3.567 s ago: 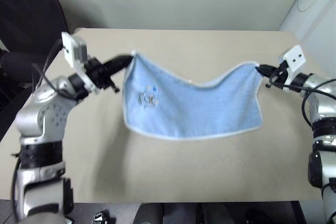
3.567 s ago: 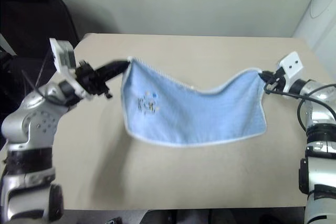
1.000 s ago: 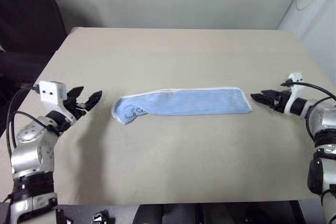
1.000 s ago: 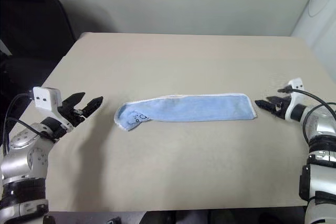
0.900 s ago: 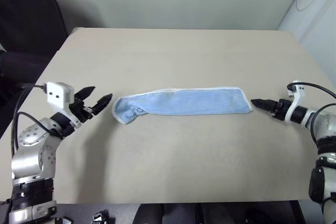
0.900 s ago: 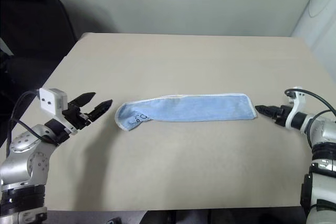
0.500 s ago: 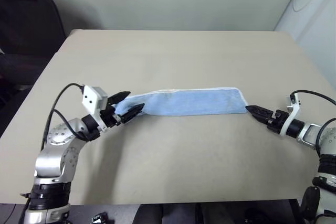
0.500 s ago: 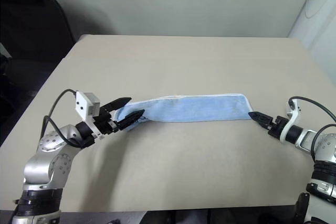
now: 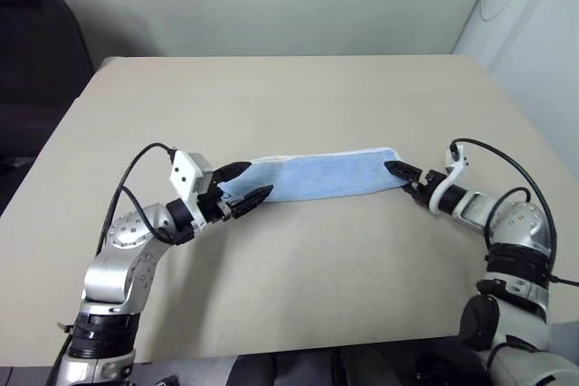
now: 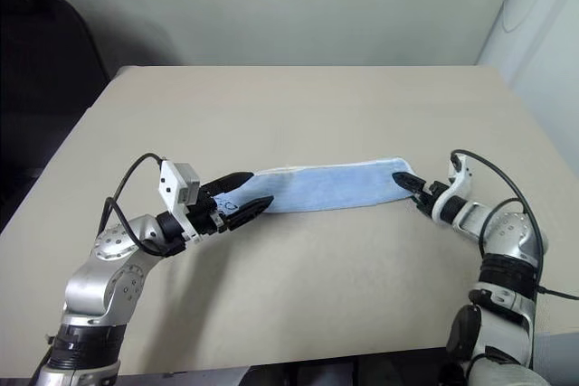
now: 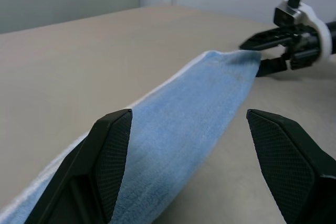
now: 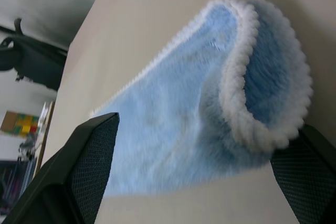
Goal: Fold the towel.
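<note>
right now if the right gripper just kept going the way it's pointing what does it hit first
Most likely the towel. The right gripper points along the table at the towel's near end, its open fingers straddling that folded edge in the right wrist view. Whether they already touch the cloth is unclear.

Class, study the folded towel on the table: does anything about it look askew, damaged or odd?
Nothing stands out. The towel lies as one flat, straight folded strip on the table, with an open hand at each end: left hand, right hand.

towel (image 9: 317, 175): fluffy terry cloth | table (image 9: 298, 97): smooth matt
</note>
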Controlling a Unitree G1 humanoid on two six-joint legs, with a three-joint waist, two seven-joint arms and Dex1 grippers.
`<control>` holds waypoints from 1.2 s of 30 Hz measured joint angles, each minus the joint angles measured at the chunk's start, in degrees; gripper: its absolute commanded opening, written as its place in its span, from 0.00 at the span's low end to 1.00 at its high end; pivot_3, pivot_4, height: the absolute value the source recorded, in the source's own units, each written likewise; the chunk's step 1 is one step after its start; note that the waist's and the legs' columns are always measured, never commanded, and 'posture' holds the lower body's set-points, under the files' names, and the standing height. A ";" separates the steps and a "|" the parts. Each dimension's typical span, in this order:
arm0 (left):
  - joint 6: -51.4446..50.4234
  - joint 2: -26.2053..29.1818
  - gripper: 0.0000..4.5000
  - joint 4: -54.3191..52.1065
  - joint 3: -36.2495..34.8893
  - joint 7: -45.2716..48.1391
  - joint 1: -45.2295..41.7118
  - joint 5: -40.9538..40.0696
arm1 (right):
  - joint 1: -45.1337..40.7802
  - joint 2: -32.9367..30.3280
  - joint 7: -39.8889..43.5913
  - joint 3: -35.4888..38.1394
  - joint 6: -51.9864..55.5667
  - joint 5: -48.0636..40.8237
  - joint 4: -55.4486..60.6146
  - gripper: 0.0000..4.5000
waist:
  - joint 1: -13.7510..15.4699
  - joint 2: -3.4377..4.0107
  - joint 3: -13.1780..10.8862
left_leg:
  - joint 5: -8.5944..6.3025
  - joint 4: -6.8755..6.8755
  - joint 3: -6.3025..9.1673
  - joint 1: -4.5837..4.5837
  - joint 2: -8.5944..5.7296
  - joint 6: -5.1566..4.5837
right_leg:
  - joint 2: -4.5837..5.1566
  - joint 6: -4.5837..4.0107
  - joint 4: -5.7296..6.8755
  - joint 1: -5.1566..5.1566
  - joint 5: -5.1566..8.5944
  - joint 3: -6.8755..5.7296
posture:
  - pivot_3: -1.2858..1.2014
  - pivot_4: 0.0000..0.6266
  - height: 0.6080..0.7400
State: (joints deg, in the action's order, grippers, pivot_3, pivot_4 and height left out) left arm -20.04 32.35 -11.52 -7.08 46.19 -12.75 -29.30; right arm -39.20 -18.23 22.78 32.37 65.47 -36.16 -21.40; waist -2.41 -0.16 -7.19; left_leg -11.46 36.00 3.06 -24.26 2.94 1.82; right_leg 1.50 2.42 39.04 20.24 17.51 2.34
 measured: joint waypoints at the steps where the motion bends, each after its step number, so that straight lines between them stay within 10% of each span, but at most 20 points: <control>1: 0.05 0.06 0.84 -0.36 0.22 0.00 0.61 0.24 | -0.62 0.23 -0.66 -0.18 -0.83 0.31 -1.01 0.86 | 0.01 -0.01 0.01 | -0.01 0.00 -0.01 0.00 0.03 0.02 | -0.05 -0.01 0.00 0.01 0.00 0.06 | 0.52 0.24 1.00; 12: 0.34 2.00 0.84 -2.84 1.21 1.30 6.16 2.29 | -1.11 -3.23 -2.14 -1.33 -2.92 -0.01 -4.21 0.03 | 0.87 0.01 0.00 | -0.07 -0.27 -0.27 -0.03 0.12 0.14 | -0.25 -0.04 -0.03 0.33 0.02 0.75 | 0.52 0.24 1.00; 22: 0.41 1.55 0.84 -2.98 1.95 1.31 7.19 2.44 | -2.84 -17.39 2.24 -3.85 -13.58 4.09 -13.07 0.01 | 2.36 0.14 -0.04 | -0.07 -0.19 -0.36 -0.08 0.11 0.14 | -0.23 -0.03 0.06 0.36 0.01 0.96 | 0.52 0.24 1.00; 36: 0.64 0.71 0.84 -2.63 3.19 1.24 6.19 3.62 | 2.43 -23.98 30.11 -42.98 -40.30 23.75 17.79 0.01 | 1.52 0.15 -0.04 | -0.12 -0.12 -0.27 -0.22 0.22 0.18 | -0.32 0.01 -0.06 0.37 0.00 0.91 | 0.52 0.24 1.00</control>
State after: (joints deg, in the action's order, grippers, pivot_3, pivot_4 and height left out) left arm -19.40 33.06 -14.15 -3.89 47.43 -6.56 -25.69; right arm -36.77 -42.21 52.88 -10.61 25.17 -12.42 -3.61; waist -0.89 0.00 -7.22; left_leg -11.58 35.88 2.79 -24.48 3.16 1.99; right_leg 1.18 2.43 38.98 20.61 17.51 3.25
